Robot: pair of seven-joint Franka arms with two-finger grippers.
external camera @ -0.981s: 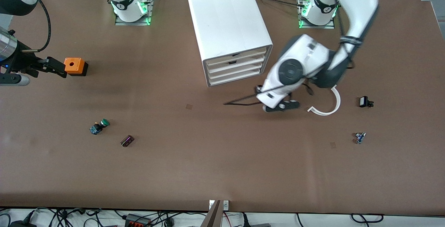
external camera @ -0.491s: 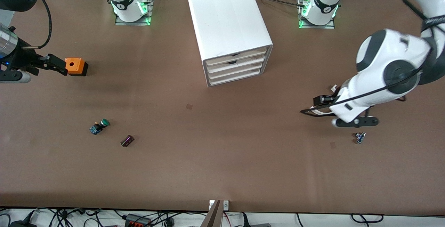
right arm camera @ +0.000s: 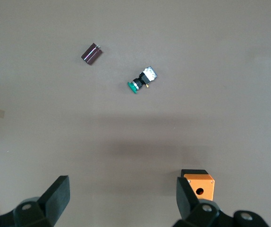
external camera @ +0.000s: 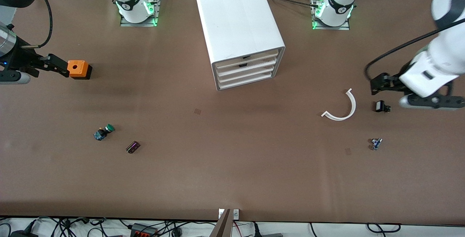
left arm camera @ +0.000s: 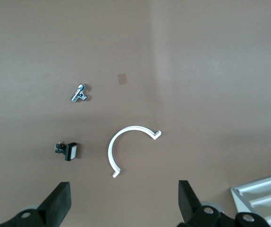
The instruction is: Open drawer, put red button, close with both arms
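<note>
Drawer (external camera: 248, 64), second from top of the cabinet (external camera: 236, 19), sits flush shut; no red button shows anywhere on the table. Left gripper (external camera: 377, 84), over the small black part (external camera: 380, 106), and right gripper (external camera: 60, 66), just beside the orange box (external camera: 78, 69), both gape wide, empty. Risk: the green button (external camera: 104, 131) gets grabbed by mistake.

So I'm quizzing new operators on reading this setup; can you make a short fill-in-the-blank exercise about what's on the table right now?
1. All four drawers of the white cabinet are ____.
2. The cap of the button lying beside the small dark block is ____.
3. The right gripper hangs beside the ____ box, jaws open.
4. The left gripper, jaws open, is over the table beside the small black part and the curved white ____.

Missing words: shut; green; orange; strip
</note>
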